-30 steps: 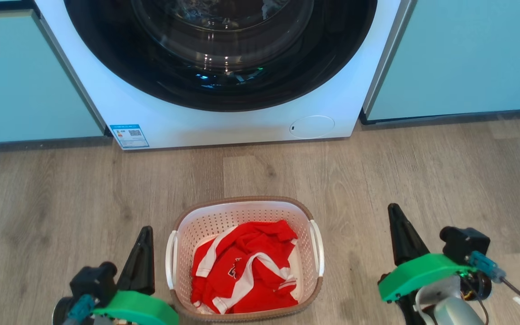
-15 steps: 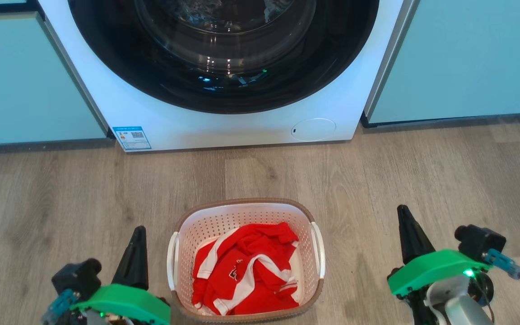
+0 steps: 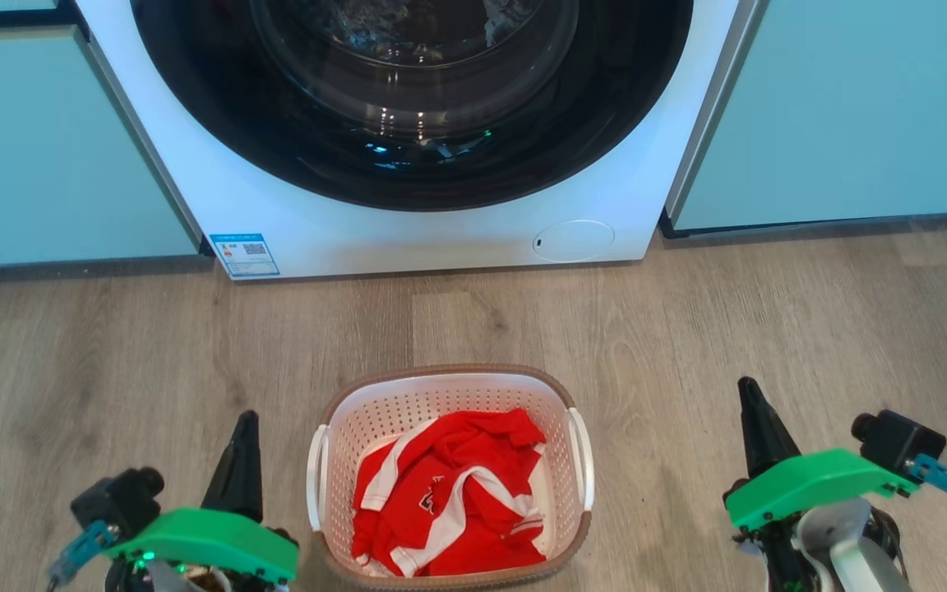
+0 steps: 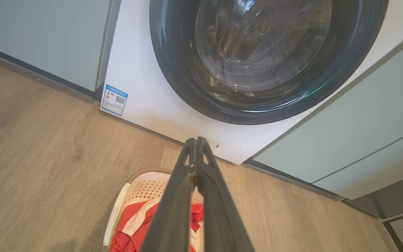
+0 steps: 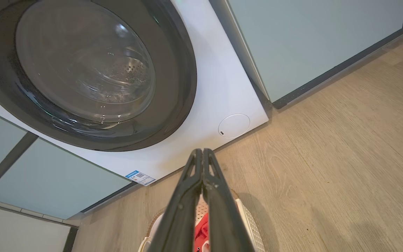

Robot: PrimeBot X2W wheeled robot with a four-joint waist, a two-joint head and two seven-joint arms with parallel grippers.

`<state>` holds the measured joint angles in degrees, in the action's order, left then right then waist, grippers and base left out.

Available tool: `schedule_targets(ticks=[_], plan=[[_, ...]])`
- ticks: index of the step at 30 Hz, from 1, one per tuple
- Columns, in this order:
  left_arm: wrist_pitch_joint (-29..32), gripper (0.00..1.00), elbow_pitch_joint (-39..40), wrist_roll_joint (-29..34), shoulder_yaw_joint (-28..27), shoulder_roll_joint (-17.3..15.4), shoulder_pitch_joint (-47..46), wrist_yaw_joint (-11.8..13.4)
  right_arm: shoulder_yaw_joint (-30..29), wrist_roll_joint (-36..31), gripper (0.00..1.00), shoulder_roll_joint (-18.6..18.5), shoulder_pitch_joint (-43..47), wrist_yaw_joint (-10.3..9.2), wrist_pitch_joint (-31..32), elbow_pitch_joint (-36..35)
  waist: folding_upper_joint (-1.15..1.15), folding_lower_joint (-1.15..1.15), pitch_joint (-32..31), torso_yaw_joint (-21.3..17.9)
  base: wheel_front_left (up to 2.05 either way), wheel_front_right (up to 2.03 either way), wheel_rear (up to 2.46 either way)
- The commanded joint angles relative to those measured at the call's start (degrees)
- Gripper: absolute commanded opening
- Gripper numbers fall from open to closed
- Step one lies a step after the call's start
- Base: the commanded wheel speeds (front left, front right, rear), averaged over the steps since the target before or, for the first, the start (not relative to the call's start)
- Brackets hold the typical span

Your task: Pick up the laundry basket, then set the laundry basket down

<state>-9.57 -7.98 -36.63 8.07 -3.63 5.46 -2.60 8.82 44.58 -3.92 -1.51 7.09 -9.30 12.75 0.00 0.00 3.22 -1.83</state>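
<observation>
Nearest the robot, left tool and right tool are hanging clenched, empty, flanking the laundry basket (red garment inside) sitting on the floor; washing machine beyond. Lift is looking either unstarted or already completed.

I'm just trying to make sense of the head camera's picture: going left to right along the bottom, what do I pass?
Left fingers → laundry basket, with a red and white garment lying inside it → right fingers.
</observation>
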Motion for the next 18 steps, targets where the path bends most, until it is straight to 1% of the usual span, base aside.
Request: schedule_targets(ticks=[1,18], plan=[[0.2,0.00,1.6,-1.4,-1.6,-1.0,-3.0,-0.6,-0.4,1.3,0.00,-0.7,-2.5,0.13,0.3,-1.5,0.00,0.00,0.0,0.0,0.00,0.00,0.00],[2.8,0.00,0.1,-13.0,-3.5,-1.2,-4.6,-1.4,-2.7,11.3,0.00,-0.9,-2.9,0.18,2.9,-1.0,0.00,0.00,-0.6,0.4,0.00,0.00,0.00]])
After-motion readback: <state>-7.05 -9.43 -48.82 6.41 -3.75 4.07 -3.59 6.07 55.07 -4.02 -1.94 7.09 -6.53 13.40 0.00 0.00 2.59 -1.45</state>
